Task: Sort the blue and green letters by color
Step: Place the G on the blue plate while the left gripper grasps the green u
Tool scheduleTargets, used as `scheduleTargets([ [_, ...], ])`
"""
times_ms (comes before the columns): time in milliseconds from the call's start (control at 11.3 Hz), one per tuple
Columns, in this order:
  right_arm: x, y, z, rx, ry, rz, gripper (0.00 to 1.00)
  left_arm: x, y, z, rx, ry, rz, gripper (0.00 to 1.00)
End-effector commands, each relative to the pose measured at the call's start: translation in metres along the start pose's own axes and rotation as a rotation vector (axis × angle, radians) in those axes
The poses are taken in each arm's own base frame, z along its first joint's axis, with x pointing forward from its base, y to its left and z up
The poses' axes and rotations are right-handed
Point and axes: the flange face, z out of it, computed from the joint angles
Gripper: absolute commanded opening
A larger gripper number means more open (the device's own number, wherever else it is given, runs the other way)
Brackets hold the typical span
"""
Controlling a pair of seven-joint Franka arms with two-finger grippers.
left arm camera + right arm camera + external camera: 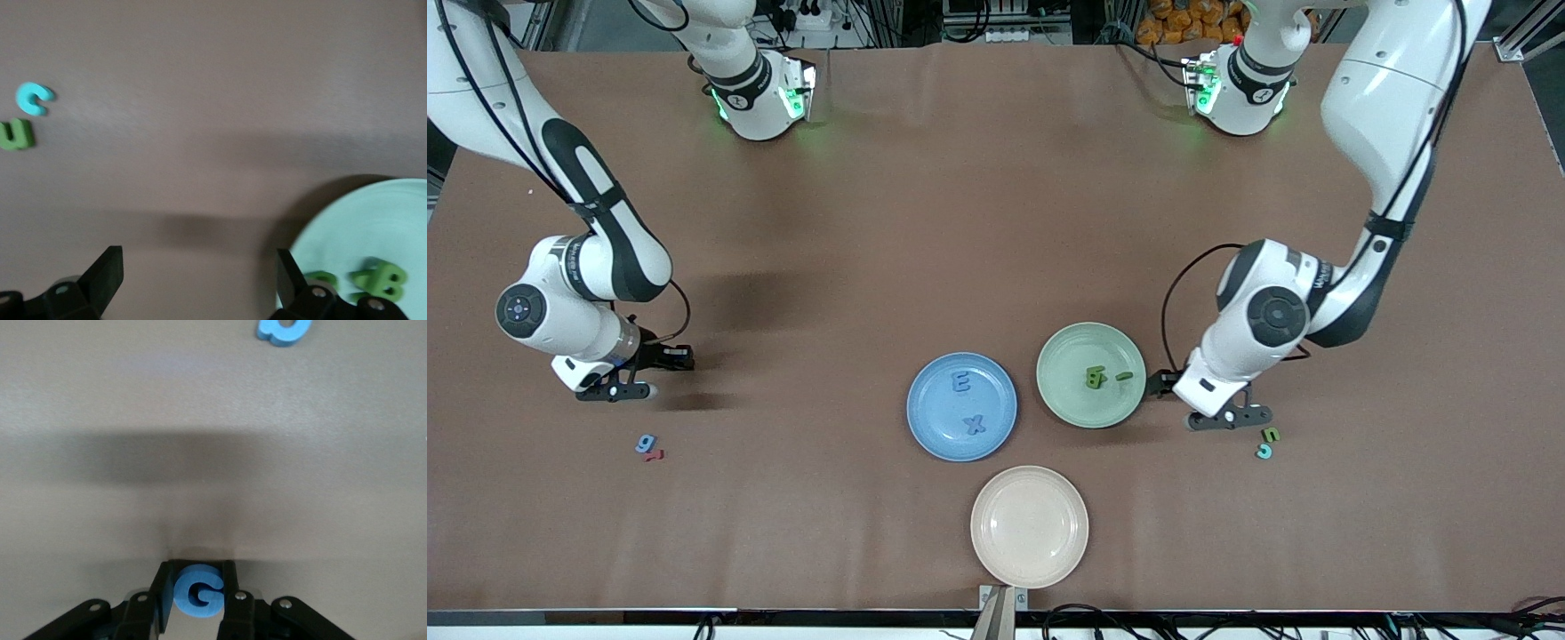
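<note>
Nearest the front camera sits the empty cream plate [1029,526]. Farther in, toward the right arm's end, a blue "g"-shaped piece [646,443] touches a red piece [655,455]; toward the left arm's end a green piece [1271,434] lies just beside a teal "C" [1264,452]. Then come the blue plate [925,431] holding two blue letters, E [959,383] and X [975,424], and the green plate [1067,400] holding two green pieces [1096,378].

The right gripper [197,600], low over bare table, pinches a blue letter G [198,589] by its edges. The left gripper [200,277] hangs spread and empty beside the green plate's rim.

These letters look light, thick and probably foam-like, so they likely need only a gentle squeeze across the flat sides, or edge to edge when lying down.
</note>
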Motion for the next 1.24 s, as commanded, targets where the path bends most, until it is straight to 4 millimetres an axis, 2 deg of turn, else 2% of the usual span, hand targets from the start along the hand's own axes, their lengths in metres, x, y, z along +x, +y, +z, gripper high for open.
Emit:
scheduleTargets([
  [0, 0.018, -0.033, -0.027, 0.014, 0.037, -0.020, 0.00, 0.012, -0.038, -0.007, 0.035, 0.010, 0.109, 1.00],
  [176, 0.042, -0.076, -0.047, 0.020, 0.067, 0.013, 0.00, 0.022, -0.071, 0.000, 0.064, 0.015, 0.201, 1.00],
  [441, 0.074, -0.146, -0.060, 0.128, 0.073, 0.123, 0.00, 0.035, -0.116, 0.012, 0.073, 0.007, 0.308, 1.00],
  [706, 0.095, -0.235, -0.068, 0.223, 0.078, 0.264, 0.00, 0.054, -0.136, 0.026, 0.053, 0.011, 0.329, 1.00],
  [882, 0.101, -0.297, -0.067, 0.256, 0.070, 0.386, 0.00, 0.060, -0.145, 0.035, 0.043, 0.008, 0.340, 1.00],
  [1059, 0.096, -0.369, -0.061, 0.284, 0.050, 0.505, 0.00, 0.064, -0.153, 0.041, 0.033, 0.008, 0.343, 1.00],
  [1147, 0.092, -0.403, -0.069, 0.302, 0.049, 0.558, 0.00, 0.065, -0.152, 0.045, 0.024, 0.010, 0.349, 1.00],
])
